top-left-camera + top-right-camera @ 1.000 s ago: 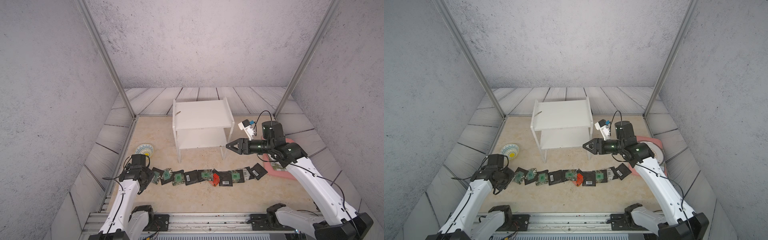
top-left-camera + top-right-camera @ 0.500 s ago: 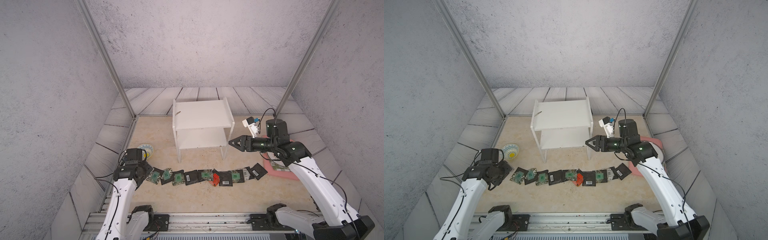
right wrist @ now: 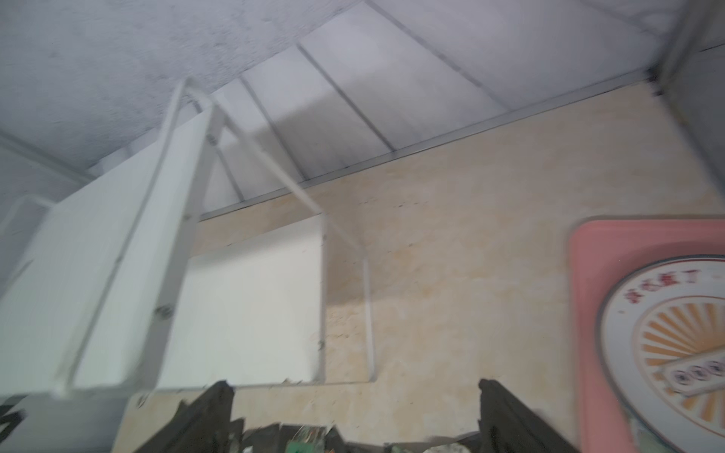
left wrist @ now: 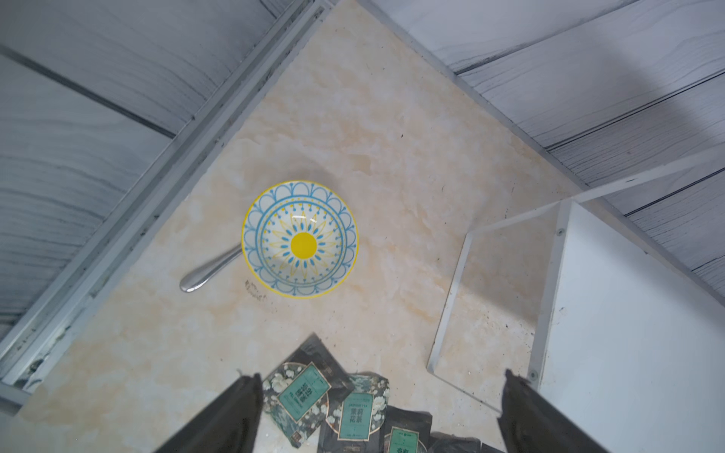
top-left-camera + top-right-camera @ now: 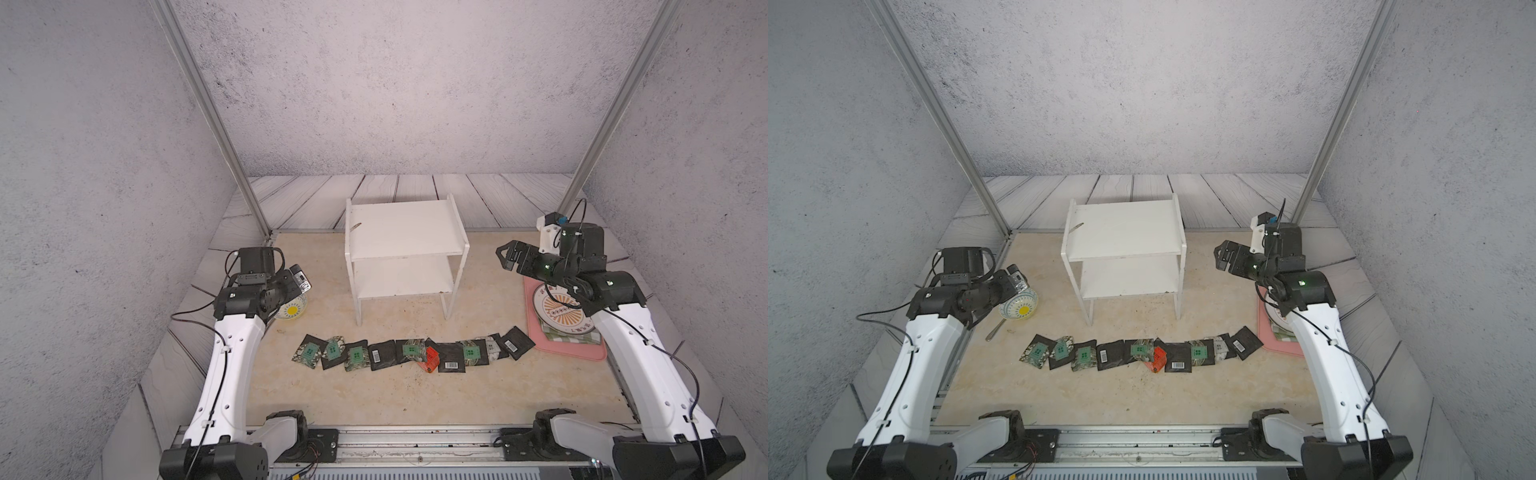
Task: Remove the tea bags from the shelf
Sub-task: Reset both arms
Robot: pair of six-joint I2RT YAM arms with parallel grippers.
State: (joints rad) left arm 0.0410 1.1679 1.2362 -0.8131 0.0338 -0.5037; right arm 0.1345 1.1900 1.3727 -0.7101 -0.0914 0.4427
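Several tea bags [image 5: 415, 353] [image 5: 1142, 353] lie in a row on the table in front of the shelf [image 5: 405, 228] [image 5: 1125, 228]; one is red-orange [image 5: 431, 358]. Both white boards of the shelf are bare. My left gripper [image 4: 380, 376] hangs open above the blue-and-yellow bowl, with green-labelled tea bags [image 4: 304, 388] nearby and nothing between its fingers. In the top views its fingers are hidden behind the wrist. My right gripper [image 5: 509, 255] [image 5: 1223, 257] [image 3: 353, 386] floats open and empty to the right of the shelf [image 3: 251, 298], pointing at it.
A blue-and-yellow bowl [image 5: 293, 309] [image 4: 300, 239] sits left of the shelf, under my left wrist, with a spoon [image 4: 208, 270] beside it. At the right, under my right arm, a pink tray [image 5: 569, 353] [image 3: 588, 274] holds a plate [image 5: 561, 311].
Both arms have drawn back, the left up from the row's left end toward the bowl, the right away from the shelf. Both sets of jaws have opened wider.
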